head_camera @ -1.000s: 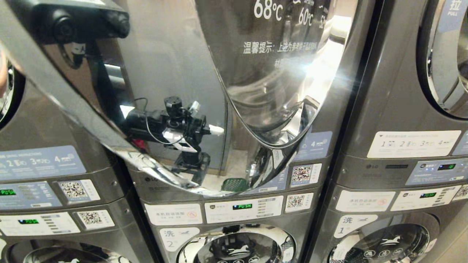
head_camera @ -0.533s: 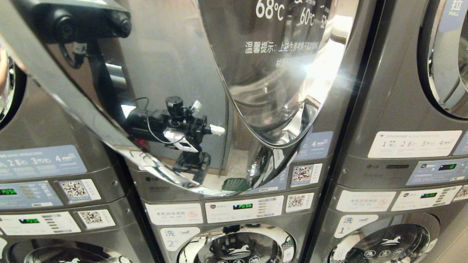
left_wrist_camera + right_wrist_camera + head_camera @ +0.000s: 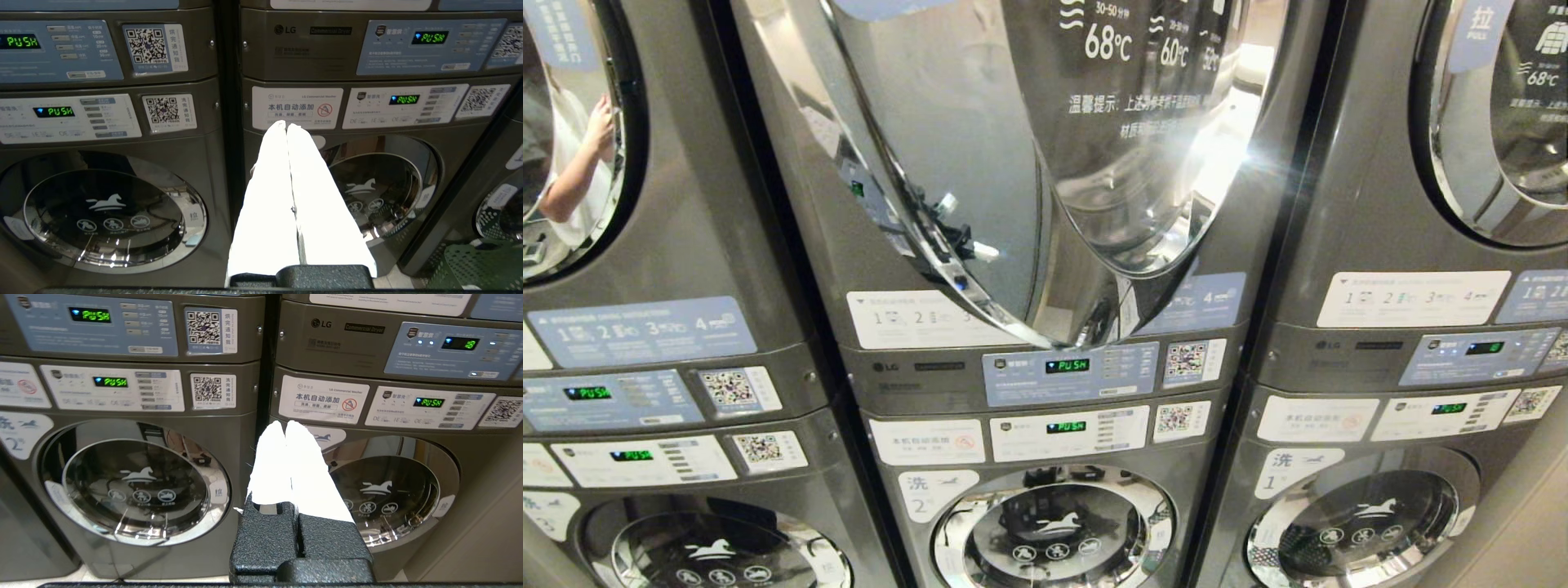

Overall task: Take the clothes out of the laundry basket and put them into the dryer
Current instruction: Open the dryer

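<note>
The middle stack's upper machine is the dryer, marked LG. Its chrome-rimmed glass door stands swung out toward me. The dark green laundry basket, with perforated sides, sits on the floor by the right-hand stack in the left wrist view. No clothes are in view. My left gripper is shut and empty, and points at the middle stack's lower washer. My right gripper is also shut and empty, level with the seam between two lower washers. Neither arm shows directly in the head view.
Three stacks of grey machines fill the view, with control panels showing green PUSH. The lower round doors are shut. The upper left door reflects a person's arm. A strip of pale floor shows below the washers.
The whole head view has shifted, so the camera has moved. The dryer door's lower rim now sits higher in the picture, and the upper control panel below it is uncovered.
</note>
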`<state>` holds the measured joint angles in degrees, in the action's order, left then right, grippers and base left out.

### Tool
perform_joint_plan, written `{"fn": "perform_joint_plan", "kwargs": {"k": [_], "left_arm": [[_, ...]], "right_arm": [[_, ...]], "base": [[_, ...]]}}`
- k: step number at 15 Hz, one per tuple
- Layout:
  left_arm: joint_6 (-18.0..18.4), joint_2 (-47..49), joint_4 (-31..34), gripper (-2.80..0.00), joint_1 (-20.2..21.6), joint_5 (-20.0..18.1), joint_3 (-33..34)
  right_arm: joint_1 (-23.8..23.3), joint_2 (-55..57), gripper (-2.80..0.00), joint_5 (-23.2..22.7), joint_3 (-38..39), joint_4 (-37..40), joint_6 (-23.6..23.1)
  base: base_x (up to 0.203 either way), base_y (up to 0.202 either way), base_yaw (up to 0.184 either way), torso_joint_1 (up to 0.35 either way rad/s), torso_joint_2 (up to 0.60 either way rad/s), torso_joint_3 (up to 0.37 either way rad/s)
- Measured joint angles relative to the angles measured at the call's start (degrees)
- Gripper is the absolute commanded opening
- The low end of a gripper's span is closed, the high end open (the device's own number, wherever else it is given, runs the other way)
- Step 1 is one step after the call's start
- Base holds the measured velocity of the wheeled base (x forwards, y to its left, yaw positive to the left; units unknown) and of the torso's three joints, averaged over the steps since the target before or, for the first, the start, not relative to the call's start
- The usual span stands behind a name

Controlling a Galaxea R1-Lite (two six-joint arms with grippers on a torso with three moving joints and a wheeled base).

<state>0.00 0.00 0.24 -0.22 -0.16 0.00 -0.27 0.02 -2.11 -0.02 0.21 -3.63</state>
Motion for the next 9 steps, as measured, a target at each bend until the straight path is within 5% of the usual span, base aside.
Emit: {"fn": "perform_joint_plan", "kwargs": {"k": [9], "left_arm": [[0.0,0.0,0.0,-2.8,0.0,0.0,0.0]], "right_arm": [[0.0,0.0,-2.8,0.0,0.0,0.0,0.0]], "base": [[-0.179,0.0,0.001,0.002,0.0,0.003]]}}
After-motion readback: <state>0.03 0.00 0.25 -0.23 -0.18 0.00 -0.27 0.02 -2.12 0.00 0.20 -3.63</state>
